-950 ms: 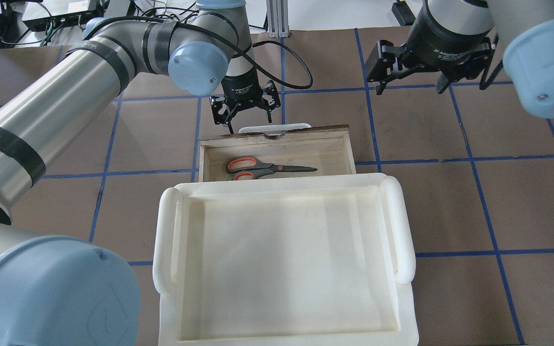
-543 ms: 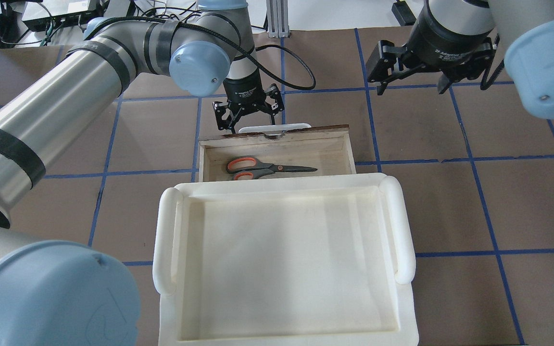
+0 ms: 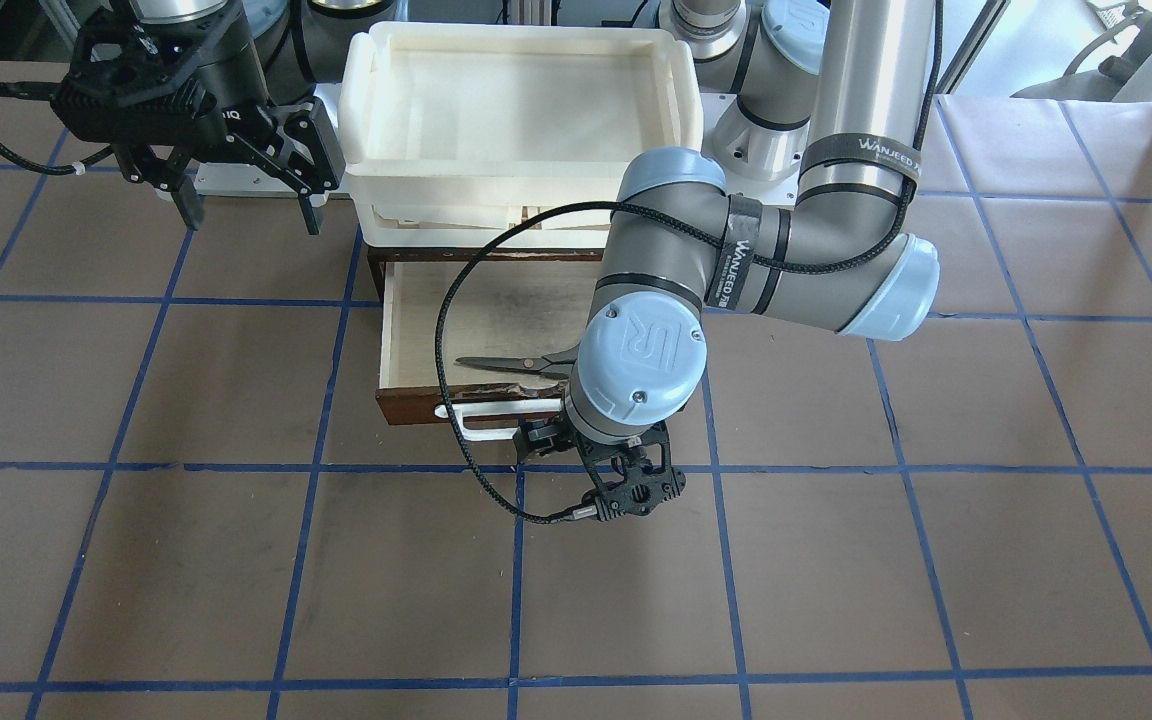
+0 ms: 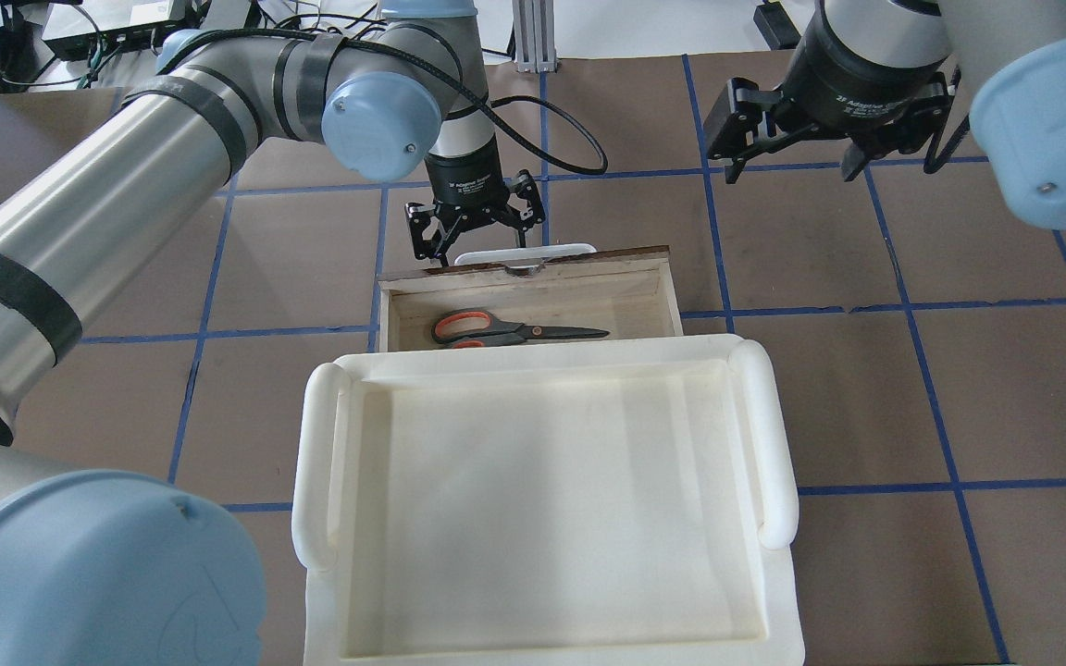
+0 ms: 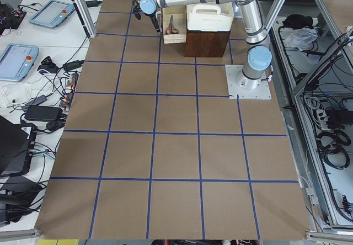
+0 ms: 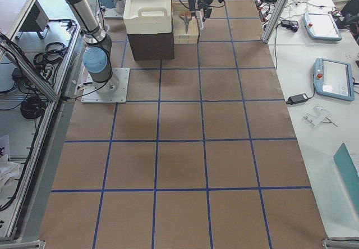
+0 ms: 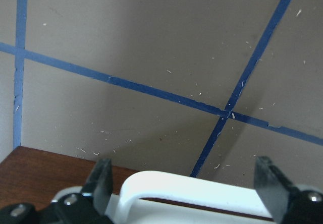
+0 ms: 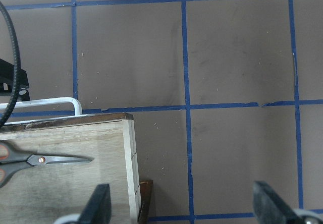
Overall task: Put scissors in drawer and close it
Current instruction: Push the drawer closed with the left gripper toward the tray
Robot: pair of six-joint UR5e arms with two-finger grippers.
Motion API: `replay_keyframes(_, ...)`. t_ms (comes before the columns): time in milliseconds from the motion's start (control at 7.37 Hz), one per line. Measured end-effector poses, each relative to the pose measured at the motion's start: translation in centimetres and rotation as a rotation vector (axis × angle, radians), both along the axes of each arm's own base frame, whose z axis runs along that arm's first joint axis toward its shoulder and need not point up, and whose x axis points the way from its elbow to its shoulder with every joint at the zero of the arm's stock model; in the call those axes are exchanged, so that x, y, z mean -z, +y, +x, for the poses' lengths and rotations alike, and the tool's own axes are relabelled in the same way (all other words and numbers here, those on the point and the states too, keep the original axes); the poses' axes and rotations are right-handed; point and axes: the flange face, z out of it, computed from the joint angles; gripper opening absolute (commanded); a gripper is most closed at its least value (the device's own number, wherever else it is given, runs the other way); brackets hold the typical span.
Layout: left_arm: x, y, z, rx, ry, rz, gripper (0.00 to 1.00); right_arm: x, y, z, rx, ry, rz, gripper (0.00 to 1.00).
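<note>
Nearest the robot, the white tray (image 4: 313, 462) sits above the drawer (image 4: 625, 310), which has slid a little way in under the tray's far edge: less of its pale floor shows than half a second ago. The scissors (image 4: 514, 329) lie flat inside it, blades toward the robot's right, their orange loops now partly tucked under the tray's rim. As I judge it, the placing is done and you are in the closing push, with most of the travel left.

Just beyond, the left gripper (image 4: 477, 231) points down at the drawer front. Its fingers (image 7: 101, 183) are spread wide on either side of the white handle (image 7: 166, 186) and grip nothing. Whether they press the front I cannot tell. Farther off to the right, the right gripper (image 4: 792, 166) hovers above the table, also spread open and empty.
</note>
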Motion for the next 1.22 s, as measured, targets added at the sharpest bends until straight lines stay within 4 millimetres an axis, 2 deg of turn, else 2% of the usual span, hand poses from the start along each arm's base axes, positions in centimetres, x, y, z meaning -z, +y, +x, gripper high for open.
replay_keyframes(1221,-1.0,2.2,0.4,-0.003,-0.023,0.113,1.0,0.1,0.3,0.0,-0.003,0.003,0.021,1.0)
